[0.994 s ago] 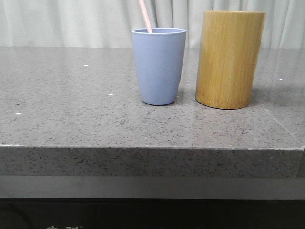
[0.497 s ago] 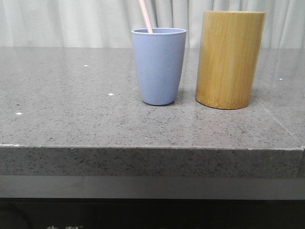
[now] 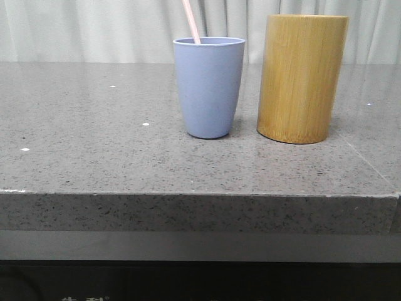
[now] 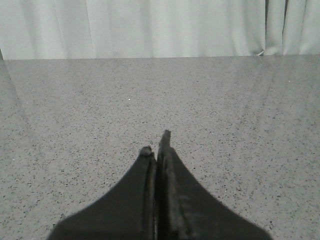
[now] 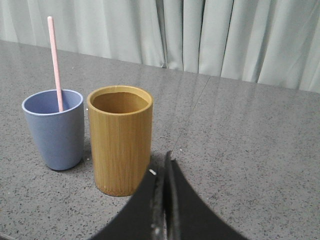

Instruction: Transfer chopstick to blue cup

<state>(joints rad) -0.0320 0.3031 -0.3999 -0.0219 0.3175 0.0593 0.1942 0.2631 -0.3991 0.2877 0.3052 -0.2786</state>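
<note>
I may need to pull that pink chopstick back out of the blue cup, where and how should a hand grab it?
Grip the chopstick on the bare length above the blue cup rim, coming from above. Its lower part is hidden inside the cup, and the bamboo holder stands close on one side, so only the leaning top end is free.

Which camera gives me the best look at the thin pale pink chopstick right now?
The right wrist view: the thin pale pink chopstick shows up to its tip, standing in the periwinkle-blue cup. The front view crops its top. The left wrist view misses it.
</note>
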